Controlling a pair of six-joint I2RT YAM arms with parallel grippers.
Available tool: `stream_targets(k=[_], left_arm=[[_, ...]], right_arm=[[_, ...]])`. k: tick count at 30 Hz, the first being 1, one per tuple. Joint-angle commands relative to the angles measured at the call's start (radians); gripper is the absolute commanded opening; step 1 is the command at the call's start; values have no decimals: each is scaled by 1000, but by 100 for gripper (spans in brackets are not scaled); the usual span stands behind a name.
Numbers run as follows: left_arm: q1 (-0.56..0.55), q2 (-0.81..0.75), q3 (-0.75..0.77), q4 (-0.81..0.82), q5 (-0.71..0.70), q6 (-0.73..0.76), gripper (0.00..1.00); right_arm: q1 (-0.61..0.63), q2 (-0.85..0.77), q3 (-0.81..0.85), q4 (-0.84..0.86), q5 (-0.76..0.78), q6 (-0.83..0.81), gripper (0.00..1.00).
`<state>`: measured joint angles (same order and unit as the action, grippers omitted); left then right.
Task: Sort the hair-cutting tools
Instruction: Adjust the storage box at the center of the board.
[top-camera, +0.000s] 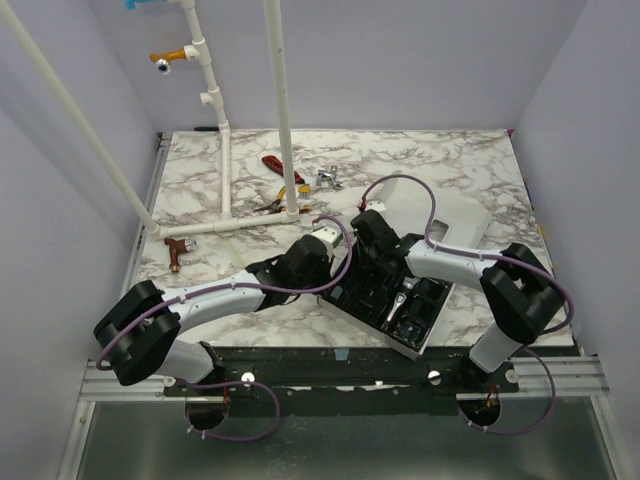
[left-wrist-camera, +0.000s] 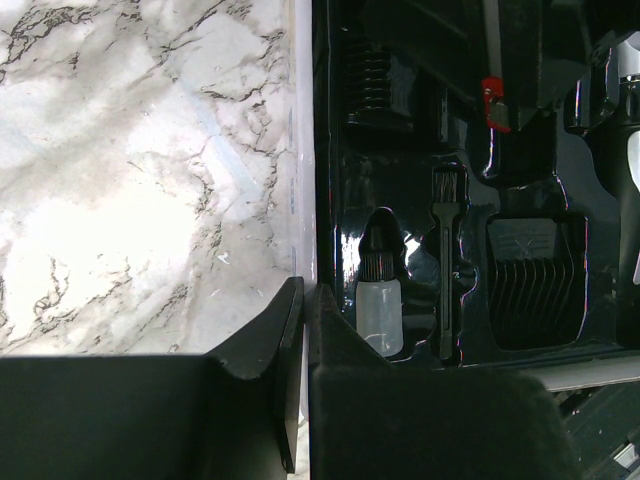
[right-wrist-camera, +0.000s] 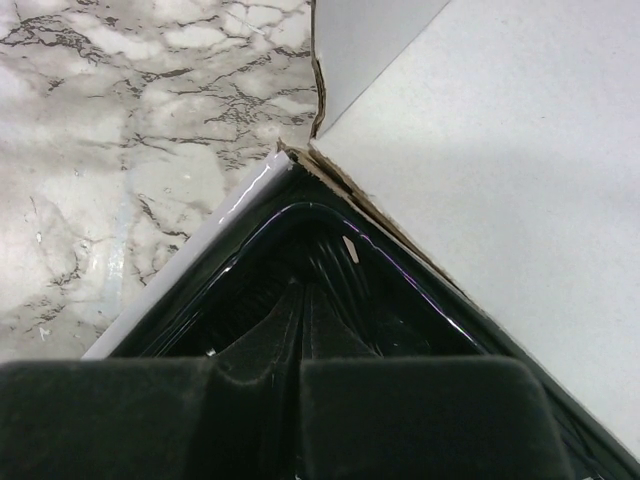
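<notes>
Sorting is judged well advanced: comb guard (left-wrist-camera: 535, 285), cleaning brush (left-wrist-camera: 444, 270) and oil bottle (left-wrist-camera: 379, 295) are seated in the black moulded tray (left-wrist-camera: 325, 170), right half of the left-wrist view, while left gripper (left-wrist-camera: 307, 300) and right gripper (right-wrist-camera: 303, 300) are pinched closed, the left one on the tray's rim — what remains is not shown.

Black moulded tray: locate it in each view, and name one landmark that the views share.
Top external: tray centre-right, near the table's front edge.
Left wrist: tray fills the right half.
Right wrist: tray lower middle, one corner pointing up.
Shared landmark: the marble tabletop beside it.
</notes>
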<state>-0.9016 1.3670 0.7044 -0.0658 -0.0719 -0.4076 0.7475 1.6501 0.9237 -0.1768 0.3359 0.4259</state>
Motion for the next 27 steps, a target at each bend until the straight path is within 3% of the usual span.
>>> stream_targets(k=[1, 6, 10, 18, 27], left_arm=[[-13, 24, -41, -179, 5, 23, 0], [-13, 32, 1, -189, -16, 78, 0], [-11, 35, 21, -170, -26, 144, 0], [2, 37, 25, -88, -9, 239, 0], [55, 149, 121, -54, 36, 277, 0]], right_arm=[[-2, -54, -30, -58, 55, -14, 4], [-2, -139, -61, -29, -82, -55, 28], [0, -140, -89, 2, -133, -74, 37], [16, -131, -109, 60, -128, -83, 40], [16, -190, -151, 69, -63, -19, 40]])
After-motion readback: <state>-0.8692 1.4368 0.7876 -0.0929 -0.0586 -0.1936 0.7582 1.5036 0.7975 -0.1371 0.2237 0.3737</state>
